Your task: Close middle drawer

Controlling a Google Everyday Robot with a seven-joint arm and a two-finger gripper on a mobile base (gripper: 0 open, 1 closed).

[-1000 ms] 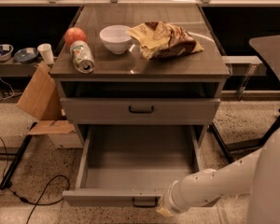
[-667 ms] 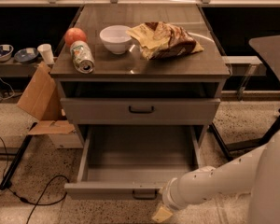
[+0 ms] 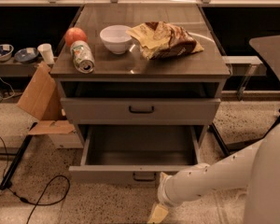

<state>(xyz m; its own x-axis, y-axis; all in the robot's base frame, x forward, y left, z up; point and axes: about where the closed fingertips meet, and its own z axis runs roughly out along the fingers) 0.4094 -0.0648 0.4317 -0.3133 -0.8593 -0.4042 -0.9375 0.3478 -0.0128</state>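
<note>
The middle drawer (image 3: pixel 107 173) is a wide grey metal drawer, pulled partly out of the cabinet, with an empty grey tray and a small dark centre handle (image 3: pixel 143 176). Above it the upper drawer (image 3: pixel 140 110) with a wider black handle is shut. The lowest drawer is hidden under the open one. My gripper (image 3: pixel 157 213) is at the bottom of the camera view, on the end of my white arm (image 3: pixel 210 176), just in front of and below the middle drawer's front, a little right of its handle.
On the cabinet top (image 3: pixel 177 64) are a red apple (image 3: pixel 75 34), a can on its side (image 3: pixel 82 56), a white bowl (image 3: pixel 115 38) and a chip bag (image 3: pixel 165 39). A cardboard box (image 3: pixel 39 101) and a black cable (image 3: pixel 42 197) are on the floor at left.
The middle drawer's front has slid back toward the cabinet, so less of the tray shows. My gripper has moved a little left and up, staying at the drawer front.
</note>
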